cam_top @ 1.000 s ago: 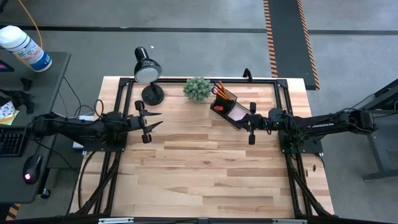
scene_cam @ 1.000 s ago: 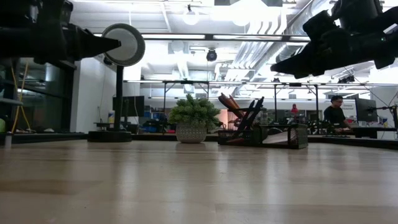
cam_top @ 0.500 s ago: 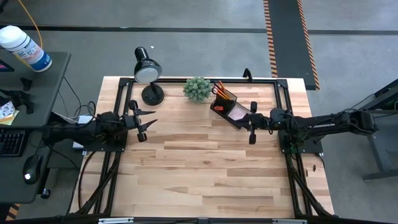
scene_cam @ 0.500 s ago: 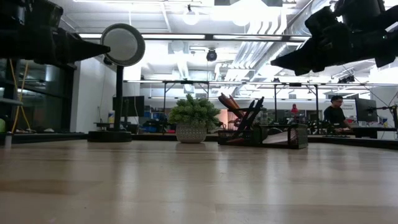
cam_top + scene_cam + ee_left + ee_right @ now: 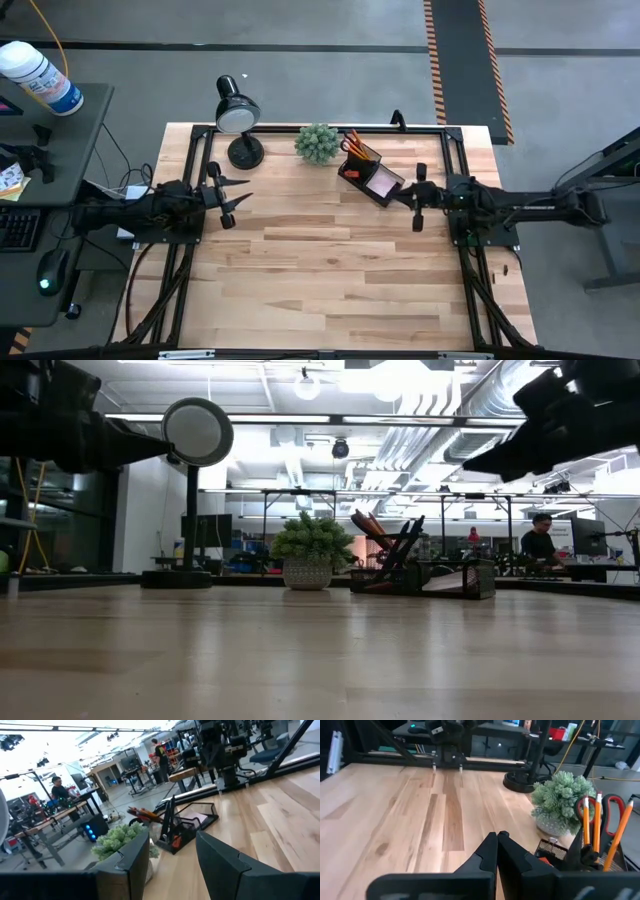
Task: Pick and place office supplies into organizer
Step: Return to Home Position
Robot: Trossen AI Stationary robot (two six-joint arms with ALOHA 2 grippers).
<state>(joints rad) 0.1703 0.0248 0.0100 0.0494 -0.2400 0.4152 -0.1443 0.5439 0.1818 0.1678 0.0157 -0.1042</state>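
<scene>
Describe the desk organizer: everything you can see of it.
The organizer looks like black wire mesh: a tall square cup joined to a low tray. It stands upright near the back edge of the table, turned at an angle, close beside the plant, on the plant's right in the high view. Orange pencils and orange-handled scissors stand in the cup. A pink sticky pad lies in the tray.

- Far edge of the tabletop (image 5: 330, 270) is occupied by a desk lamp (image 5: 238, 117), potted plant (image 5: 317, 143) and organizer (image 5: 365, 168) in a row with narrow gaps.
- Middle and near side are open wood.
- Right gripper (image 5: 410, 197) hangs just beside the organizer's tray.
- Left gripper (image 5: 248, 192) hangs near the lamp base.
</scene>
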